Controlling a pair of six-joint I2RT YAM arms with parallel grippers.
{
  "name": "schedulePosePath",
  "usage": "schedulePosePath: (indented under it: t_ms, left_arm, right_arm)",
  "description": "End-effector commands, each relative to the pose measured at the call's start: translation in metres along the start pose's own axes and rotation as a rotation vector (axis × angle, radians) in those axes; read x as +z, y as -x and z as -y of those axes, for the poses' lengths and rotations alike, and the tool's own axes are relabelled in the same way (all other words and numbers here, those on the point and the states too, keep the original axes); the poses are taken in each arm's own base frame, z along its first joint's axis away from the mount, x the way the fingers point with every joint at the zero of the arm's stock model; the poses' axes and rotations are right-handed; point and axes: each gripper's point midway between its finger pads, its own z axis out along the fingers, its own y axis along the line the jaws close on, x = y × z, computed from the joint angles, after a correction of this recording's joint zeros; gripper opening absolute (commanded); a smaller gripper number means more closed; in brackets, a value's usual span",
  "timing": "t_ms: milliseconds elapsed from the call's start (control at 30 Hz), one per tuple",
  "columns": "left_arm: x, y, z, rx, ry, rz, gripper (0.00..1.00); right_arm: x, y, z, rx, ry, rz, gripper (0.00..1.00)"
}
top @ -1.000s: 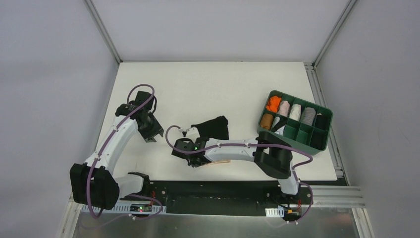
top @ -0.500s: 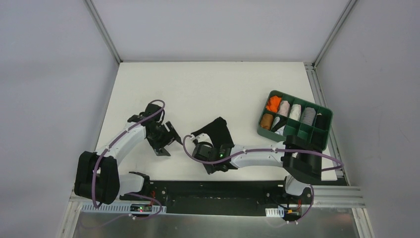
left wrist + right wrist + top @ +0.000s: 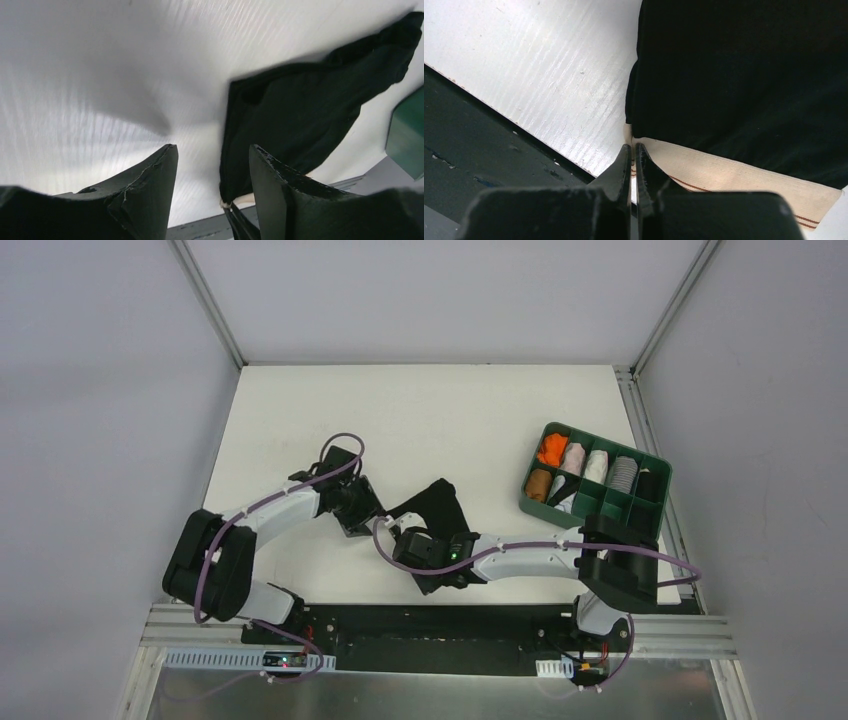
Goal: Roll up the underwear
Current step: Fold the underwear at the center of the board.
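Our right gripper (image 3: 633, 148) has its fingers pressed together on one corner of the beige waistband (image 3: 724, 175), close to the near edge of the table (image 3: 420, 410). From there the underwear (image 3: 437, 502) lies on the table, its black fabric reaching toward the middle. In the top view the right arm (image 3: 520, 552) covers the waistband. The left gripper (image 3: 211, 147) has its fingers spread, low over bare table just beside the garment's edge, not touching it. Well apart to the right stands a green tray (image 3: 640, 530) holding rolled garments (image 3: 597, 465).
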Motion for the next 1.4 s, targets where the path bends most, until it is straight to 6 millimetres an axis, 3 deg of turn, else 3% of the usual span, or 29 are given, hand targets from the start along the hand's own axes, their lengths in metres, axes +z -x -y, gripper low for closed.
schedulePosePath:
  t_ms: [0,267,500,567,633,833,1033,1167,1367]
  left_arm:
    - [0.013,0.019,0.019,0.087,-0.040,0.035,0.55]
    - [0.031,0.029,0.026,0.143,-0.023,0.017,0.42]
    - [0.042,0.032,0.017,0.122,0.033,0.014,0.30]
    - [0.044,0.033,0.013,0.121,0.055,0.014,0.20]
    - [0.044,0.032,0.011,0.122,0.067,0.008,0.01]
    - [0.027,0.030,-0.005,0.138,0.141,0.019,0.00]
    - [0.003,0.006,-0.016,0.099,0.142,-0.028,0.00]
    - [-0.006,-0.007,-0.026,0.084,0.138,-0.047,0.00]
    - [-0.013,-0.010,-0.030,0.086,0.141,-0.047,0.00]
  right_arm:
    - [-0.003,-0.013,0.002,-0.025,0.009,-0.041,0.00]
    - [-0.003,-0.016,0.007,-0.016,-0.008,-0.040,0.00]
    - [-0.005,-0.016,0.009,-0.008,-0.012,-0.028,0.00]
    - [-0.004,-0.016,0.011,-0.009,-0.020,-0.027,0.00]
    - [-0.004,-0.017,0.013,-0.009,-0.029,-0.027,0.00]
    - [-0.009,-0.011,0.025,0.008,-0.105,-0.005,0.00]
    - [-0.029,0.007,0.020,0.046,-0.068,0.075,0.32]
    - [-0.036,0.014,0.017,0.046,-0.048,0.116,0.37]
    - [-0.027,0.007,0.016,-0.022,-0.064,0.100,0.42]
